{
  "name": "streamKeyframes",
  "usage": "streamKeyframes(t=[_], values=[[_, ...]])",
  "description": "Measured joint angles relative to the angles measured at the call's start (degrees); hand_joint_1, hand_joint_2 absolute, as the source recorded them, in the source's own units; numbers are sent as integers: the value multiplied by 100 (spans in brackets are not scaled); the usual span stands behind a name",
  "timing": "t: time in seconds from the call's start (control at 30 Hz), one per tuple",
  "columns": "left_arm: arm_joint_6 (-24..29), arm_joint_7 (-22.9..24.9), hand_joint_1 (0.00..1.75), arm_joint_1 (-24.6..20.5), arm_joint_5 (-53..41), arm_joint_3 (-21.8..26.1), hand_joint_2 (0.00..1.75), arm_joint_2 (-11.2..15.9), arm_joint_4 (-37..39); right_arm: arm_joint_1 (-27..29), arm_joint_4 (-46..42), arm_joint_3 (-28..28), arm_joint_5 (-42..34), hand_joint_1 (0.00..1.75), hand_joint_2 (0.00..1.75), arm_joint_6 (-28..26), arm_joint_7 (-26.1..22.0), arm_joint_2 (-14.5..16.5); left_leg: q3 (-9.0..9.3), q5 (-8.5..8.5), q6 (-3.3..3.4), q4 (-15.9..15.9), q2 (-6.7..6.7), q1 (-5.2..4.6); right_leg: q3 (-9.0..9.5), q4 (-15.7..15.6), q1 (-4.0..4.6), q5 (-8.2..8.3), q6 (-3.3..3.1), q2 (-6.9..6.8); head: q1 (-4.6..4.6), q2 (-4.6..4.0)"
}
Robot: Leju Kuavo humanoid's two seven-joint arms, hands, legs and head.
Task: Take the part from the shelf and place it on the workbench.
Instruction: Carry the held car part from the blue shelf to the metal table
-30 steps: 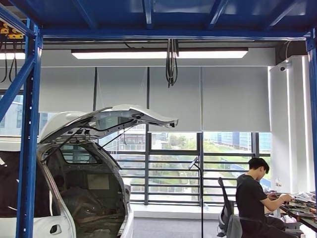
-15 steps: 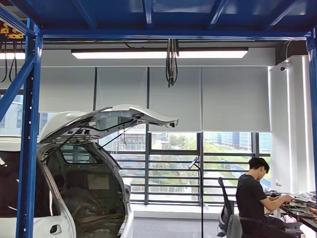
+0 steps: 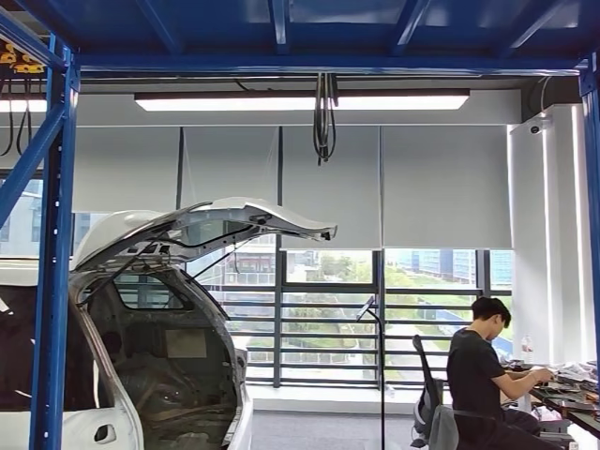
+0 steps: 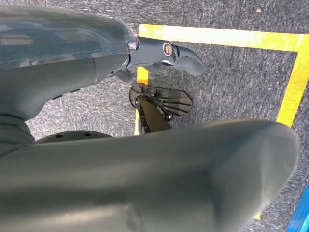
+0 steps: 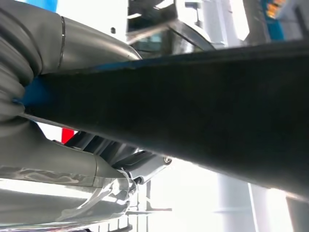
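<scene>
In the right wrist view a flat black part (image 5: 204,111) runs across the picture. My right hand (image 5: 69,159) grips it, with the grey thumb (image 5: 91,48) on one face and the darker fingers (image 5: 120,154) on the other. The part's far end runs out of the picture. In the left wrist view my left hand (image 4: 109,164) hangs over the floor and holds nothing. Its thick thumb (image 4: 218,164) and a dark finger (image 4: 178,53) stand well apart.
Ahead stands a white car (image 3: 142,309) with its tailgate (image 3: 212,220) raised, behind a blue steel post (image 3: 52,262). At the right a person (image 3: 481,375) sits at a cluttered desk (image 3: 573,389). A thin stand (image 3: 382,375) rises mid-room. Yellow tape (image 4: 226,36) marks the grey carpet.
</scene>
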Motion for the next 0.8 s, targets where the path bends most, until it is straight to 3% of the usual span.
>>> streamKeyframes(t=[0.27,0.37,0.43,0.5,0.57,0.6,0.63,0.67,0.73,0.8], values=[[13,2,0,6,-12,38,175,40,0,-28,0,1127,463,175,175,-352,94,-239,-2,-6,19,18,0,-38,0,-5,-46,17,28,-1,0,0],[7,2,0,6,-15,49,175,50,0,-88,-3,1399,480,175,175,-420,160,-357,-2,18,65,6,1,-48,5,-28,-60,44,78,4,0,0],[1,2,0,-1,-17,50,175,49,0,-133,-8,1512,480,175,175,-440,176,-430,13,75,115,-54,19,-10,-26,44,-54,-22,120,3,0,0],[-3,2,0,-3,-18,51,175,49,0,-181,-10,1612,483,175,175,-452,185,-505,23,113,146,-96,40,32,-237,518,-63,-303,154,-2,0,0],[-3,3,0,2,-19,52,175,49,0,-204,-3,1703,486,175,175,-457,189,-563,23,112,147,-97,46,52,-603,1294,-82,-615,190,-3,0,0],[-4,3,0,5,-19,52,175,49,0,-204,2,1741,486,175,175,-458,194,-587,29,105,137,-96,46,64,-726,1536,-92,-646,209,-5,0,0],[-4,4,0,7,-20,52,175,49,0,-206,8,1775,483,175,175,-464,205,-611,42,92,117,-95,42,79,-743,1542,-101,-554,227,-7,0,0],[-5,5,0,9,-22,52,175,49,0,-213,12,1808,477,175,175,-473,218,-634,68,72,88,-93,37,97,-646,1302,-110,-358,239,-12,0,0],[-5,6,0,10,-31,52,175,49,0,-232,18,1875,465,175,175,-499,246,-681,123,14,12,-85,26,113,-304,531,-115,52,249,-34,-1,0],[-4,8,0,2,-38,52,175,49,0,-242,25,1930,453,175,175,-529,265,-713,122,-24,-51,-65,24,98,-122,103,-100,138,191,-40,-2,2]])
